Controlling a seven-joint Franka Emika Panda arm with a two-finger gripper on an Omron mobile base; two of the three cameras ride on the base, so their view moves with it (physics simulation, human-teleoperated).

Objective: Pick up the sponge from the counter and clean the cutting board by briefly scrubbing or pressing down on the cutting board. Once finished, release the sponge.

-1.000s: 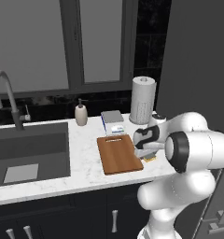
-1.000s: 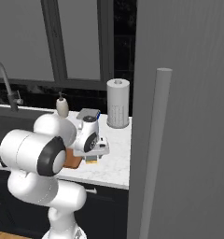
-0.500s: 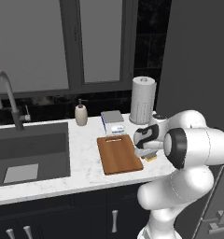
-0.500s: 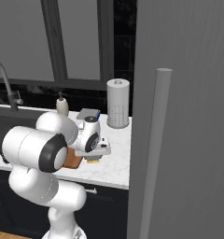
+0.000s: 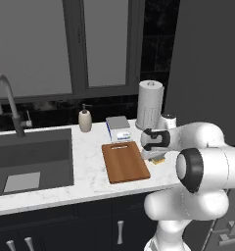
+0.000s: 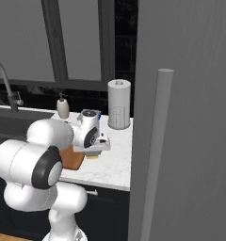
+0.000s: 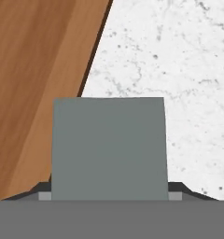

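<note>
Sponge (image 7: 108, 147) held above worktop (image 7: 179, 70) beside board (image 7: 34, 70); soft, light: grip short sides. Jaws closed on it.

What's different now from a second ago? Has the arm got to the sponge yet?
The hand has risen beside the cutting board, right over the sponge, whose grey top sits between the fingers, up off the counter. The fingers have closed on it. The sponge no longer lies just off the board's edge, as before. The board, soap bottle, box and paper towel roll have not moved.
</note>
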